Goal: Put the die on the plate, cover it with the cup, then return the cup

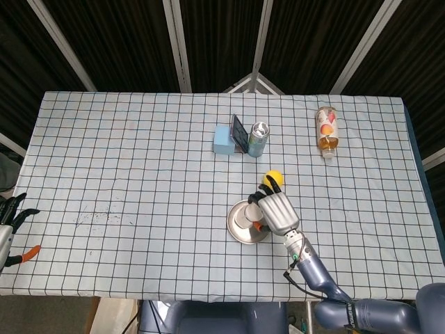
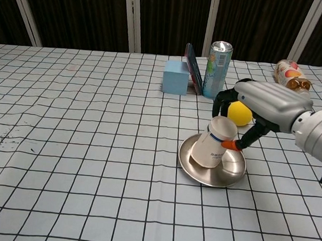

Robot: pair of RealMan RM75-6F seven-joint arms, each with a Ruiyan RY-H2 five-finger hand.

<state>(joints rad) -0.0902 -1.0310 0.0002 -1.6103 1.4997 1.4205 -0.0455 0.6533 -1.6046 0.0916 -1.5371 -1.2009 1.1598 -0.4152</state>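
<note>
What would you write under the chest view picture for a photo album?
Right hand tilting an upside-down paper cup on a steel plate, yellow ball behind.
</note>
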